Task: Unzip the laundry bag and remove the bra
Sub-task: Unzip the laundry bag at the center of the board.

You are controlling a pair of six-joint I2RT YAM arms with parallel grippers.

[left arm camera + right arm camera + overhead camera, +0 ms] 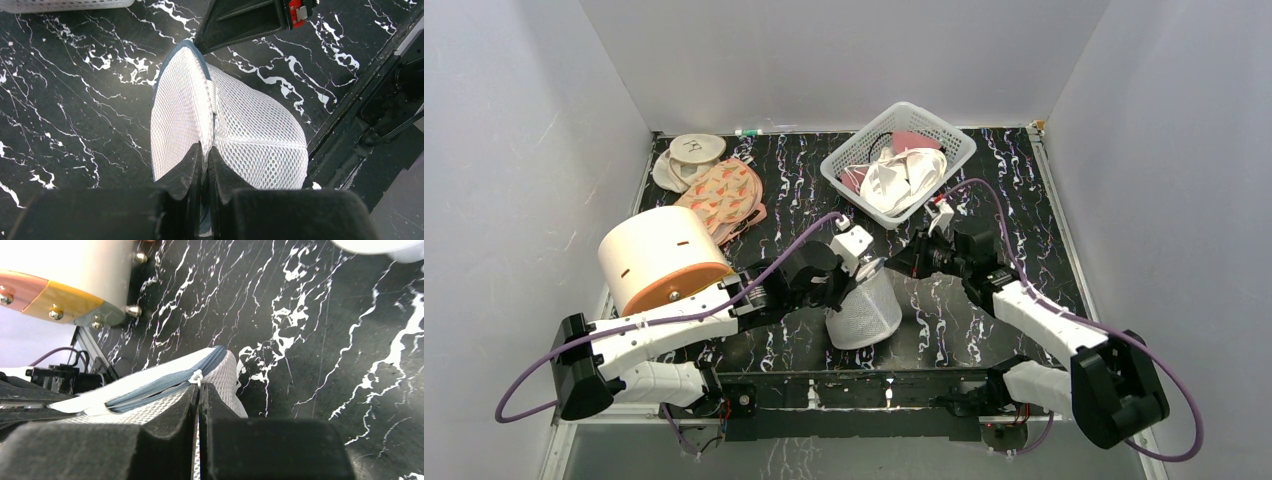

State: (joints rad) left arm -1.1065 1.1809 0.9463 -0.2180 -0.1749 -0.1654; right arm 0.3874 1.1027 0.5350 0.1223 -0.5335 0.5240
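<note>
The white mesh laundry bag (864, 312) stands on edge near the table's front middle. My left gripper (842, 283) is shut on the bag's rim seam (206, 150); both domed mesh halves (255, 145) spread away from its fingers. My right gripper (886, 265) is shut on the white zipper pull (198, 378) at the top of the bag's blue-grey zipper (165, 382), which gapes a little along the rim. The mint-green bra is hidden.
A cream cylinder with an orange base (660, 258) lies left of the bag. Peach floral pads (724, 195) and a white round piece (696, 148) lie at the back left. A white lattice basket (900, 160) with white cloth stands at the back.
</note>
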